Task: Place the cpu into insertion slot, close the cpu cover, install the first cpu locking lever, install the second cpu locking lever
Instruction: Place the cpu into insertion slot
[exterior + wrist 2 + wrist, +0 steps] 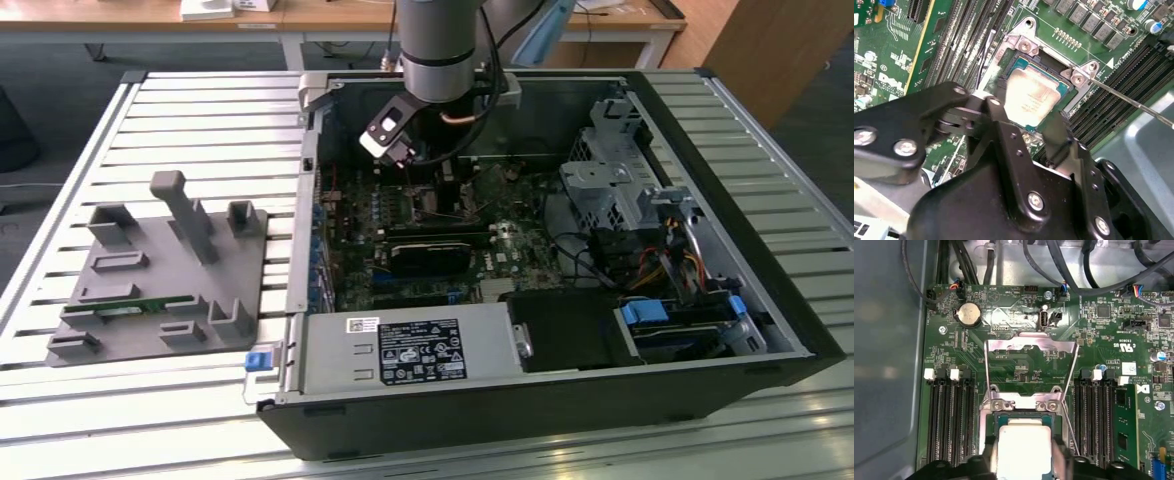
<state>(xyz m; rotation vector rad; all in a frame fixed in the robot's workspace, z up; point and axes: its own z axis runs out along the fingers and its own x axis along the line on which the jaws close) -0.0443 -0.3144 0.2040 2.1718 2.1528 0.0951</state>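
In both wrist views the cpu [1036, 97] [1021, 445], a flat silvery square with a greenish edge, lies in or just over the insertion slot [1021, 62] [1021, 404]. My gripper [1026, 112] [1024, 456] straddles it, with a black finger beside each of two opposite sides. The cpu cover [1029, 343], a thin silvery frame with a big window, stands flipped up from its hinge. A thin wire locking lever [1134, 102] [1070, 385] juts free beside the socket. In the exterior view my gripper [430, 195] reaches down inside the open computer case [747, 330].
Long black memory slots [949, 420] flank the socket, one holding a green module [1126, 430]. Cables [1064, 265] run along the board's edge. In the exterior view a grey fixture tray [160, 270] lies on the slatted table; a power supply [414, 350] and drive cage [614, 190] crowd the case.
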